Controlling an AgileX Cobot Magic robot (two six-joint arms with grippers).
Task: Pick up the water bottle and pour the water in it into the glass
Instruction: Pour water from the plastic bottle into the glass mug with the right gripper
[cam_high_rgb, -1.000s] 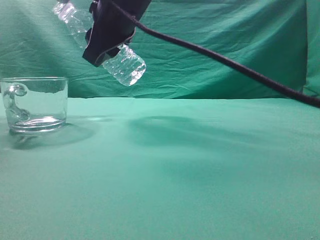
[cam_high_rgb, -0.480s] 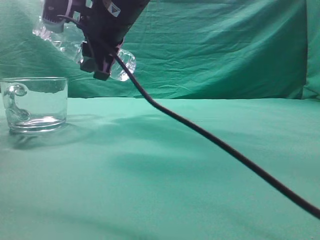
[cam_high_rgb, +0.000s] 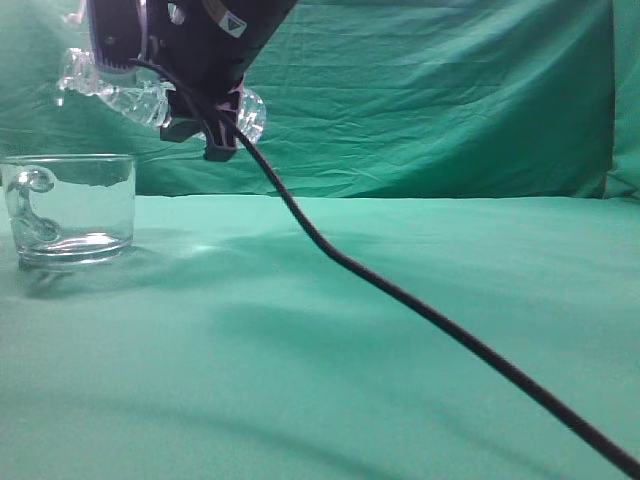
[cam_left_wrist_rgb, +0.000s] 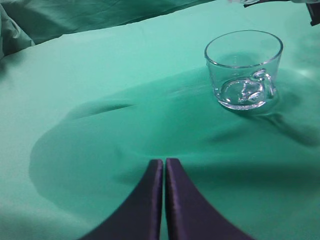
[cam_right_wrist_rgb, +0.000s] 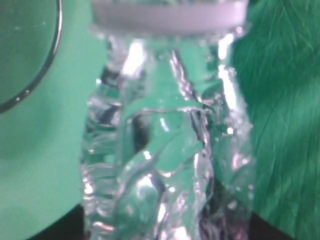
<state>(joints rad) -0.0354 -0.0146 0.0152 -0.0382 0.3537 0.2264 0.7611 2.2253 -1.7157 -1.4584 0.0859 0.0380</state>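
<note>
A wrinkled green cloth covers the counter (cam_high_rgb: 400, 330) and hangs as a creased backdrop (cam_high_rgb: 450, 90) behind it. A thick black cable (cam_high_rgb: 420, 305) runs from the upper left down to the lower right corner of the exterior view. The right hand (cam_high_rgb: 185, 60), dark and bulky, is high at the upper left, clamped around the middle of the water bottle (cam_high_rgb: 120, 90), which lies nearly level with its neck end pointing left, above the glass and apart from it. Close up, the bottle (cam_right_wrist_rgb: 165, 150) is clear, crinkled plastic with ridges and bright glints, and a pale ring at its neck; the water cannot be made out for certain. The glass (cam_high_rgb: 68, 208), a short, wide, clear mug with a curled handle and thick base, stands upright on the cloth at the far left. The left hand (cam_left_wrist_rgb: 164, 170) hovers low over the cloth, its two dark fingers pressed together, holding nothing, well apart from the glass (cam_left_wrist_rgb: 243, 69).
</note>
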